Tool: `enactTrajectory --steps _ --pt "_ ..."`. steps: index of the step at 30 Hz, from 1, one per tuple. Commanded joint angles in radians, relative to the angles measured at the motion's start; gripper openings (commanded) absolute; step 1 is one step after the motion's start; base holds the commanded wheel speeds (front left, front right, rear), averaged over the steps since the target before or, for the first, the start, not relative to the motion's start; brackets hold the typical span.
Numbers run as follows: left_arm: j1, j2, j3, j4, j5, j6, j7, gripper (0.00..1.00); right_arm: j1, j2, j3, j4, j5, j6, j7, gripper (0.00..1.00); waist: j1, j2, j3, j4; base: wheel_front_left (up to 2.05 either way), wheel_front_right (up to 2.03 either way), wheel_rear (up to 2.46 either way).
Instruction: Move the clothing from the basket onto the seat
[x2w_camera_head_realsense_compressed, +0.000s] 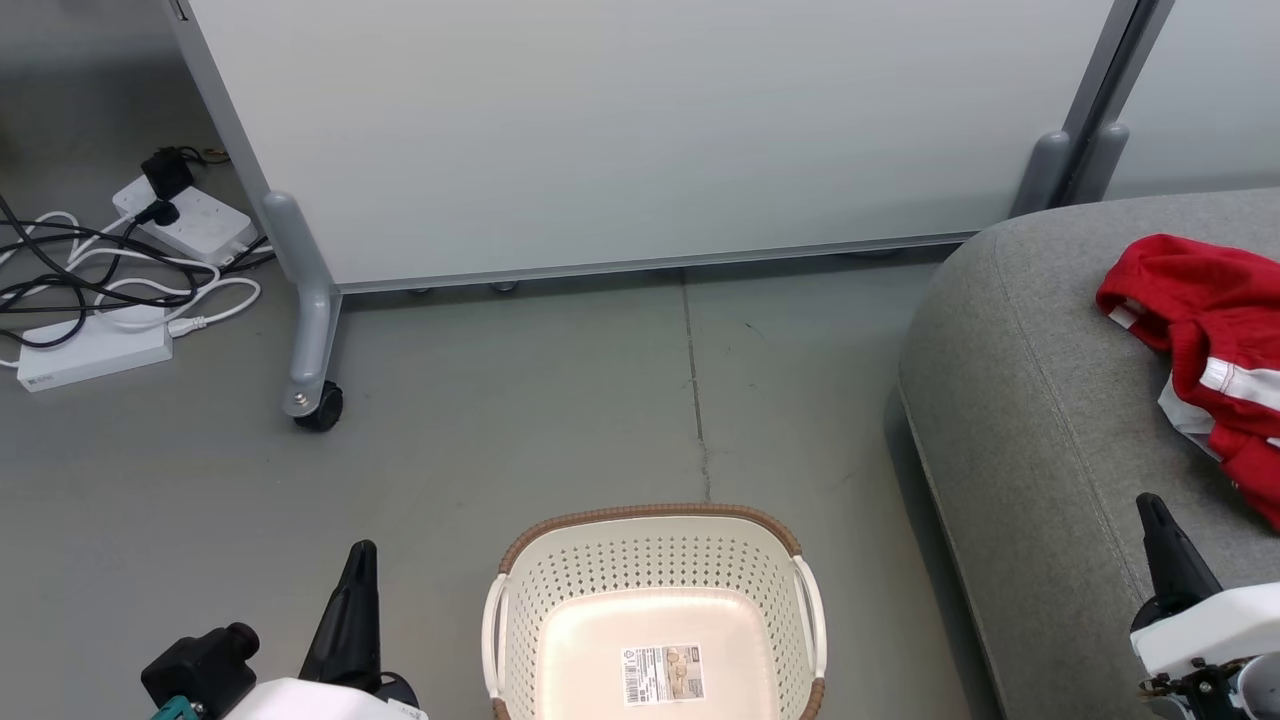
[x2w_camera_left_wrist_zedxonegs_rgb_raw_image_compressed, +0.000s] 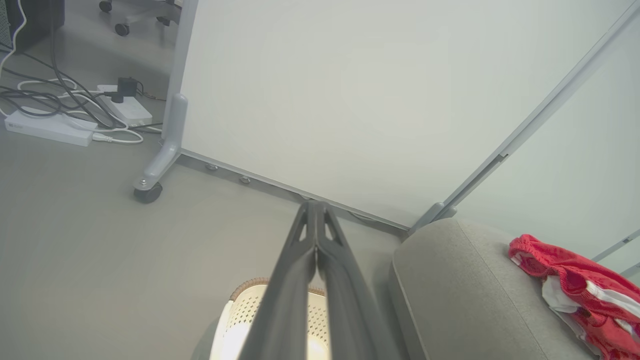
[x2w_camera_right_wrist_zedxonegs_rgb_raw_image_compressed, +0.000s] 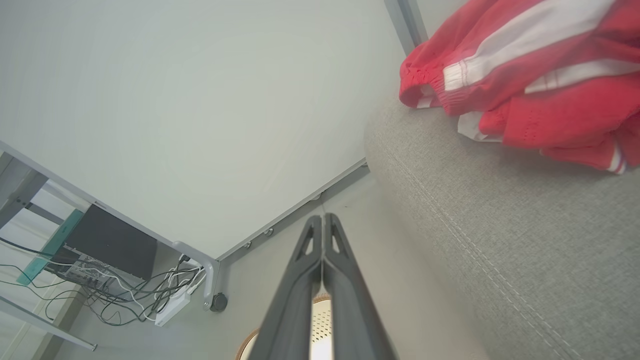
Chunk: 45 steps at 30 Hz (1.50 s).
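Note:
The red clothing (x2w_camera_head_realsense_compressed: 1210, 350) with white stripes lies bunched on the grey seat (x2w_camera_head_realsense_compressed: 1040, 420) at the right, also seen as clothing (x2w_camera_left_wrist_zedxonegs_rgb_raw_image_compressed: 580, 290) and clothing (x2w_camera_right_wrist_zedxonegs_rgb_raw_image_compressed: 530, 75). The cream basket (x2w_camera_head_realsense_compressed: 652, 610) stands on the floor at bottom centre, holding nothing; a barcode sticker (x2w_camera_head_realsense_compressed: 663, 673) shows on its floor. My left gripper (x2w_camera_head_realsense_compressed: 360, 553) is shut, left of the basket, with nothing in it. My right gripper (x2w_camera_head_realsense_compressed: 1148, 505) is shut over the seat's front part, below the clothing and apart from it. Both wrist views show fingers pressed together: left gripper (x2w_camera_left_wrist_zedxonegs_rgb_raw_image_compressed: 315, 206), right gripper (x2w_camera_right_wrist_zedxonegs_rgb_raw_image_compressed: 322, 219).
A white partition panel (x2w_camera_head_realsense_compressed: 640, 130) on grey caster feet (x2w_camera_head_realsense_compressed: 318, 405) stands behind the basket. Power strips and tangled cables (x2w_camera_head_realsense_compressed: 110, 270) lie on the floor at far left. Grey floor (x2w_camera_head_realsense_compressed: 560, 420) spreads between the panel and the basket.

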Motion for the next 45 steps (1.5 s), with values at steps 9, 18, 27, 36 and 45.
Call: enactTrajectory --steps 9,18,27,36,45 --pt "-0.028 -0.02 0.016 -0.019 -0.127 -0.044 -0.009 0.0 -0.05 -0.028 -0.068 0.018 0.144 0.001 0.082 0.0 0.0 -0.0001 -0.002 0.003 0.0 0.0 0.0" --pt "-0.031 -0.042 0.021 -0.023 -0.226 -0.074 -0.011 0.0 -0.069 -0.04 -0.119 0.043 0.255 0.001 0.149 0.0 0.0 -0.0001 -0.003 0.006 0.0 0.0 0.0" --pt "-0.033 -0.06 0.026 -0.026 -0.308 -0.1 -0.013 0.0 -0.085 -0.05 -0.163 0.063 0.345 0.001 0.205 0.0 0.0 -0.0001 -0.005 0.009 0.0 0.0 0.0" --pt "-0.036 -0.078 0.03 -0.028 -0.391 -0.126 -0.015 0.0 -0.1 -0.059 -0.207 0.084 0.438 0.001 0.263 0.0 0.0 -0.0001 -0.007 0.012 0.0 0.0 0.0" --pt "-0.037 -0.097 0.035 -0.031 -0.478 -0.152 -0.017 0.0 -0.116 -0.068 -0.255 0.107 0.532 0.002 0.322 0.0 0.0 -0.0001 -0.008 0.015 0.0 0.0 0.0"
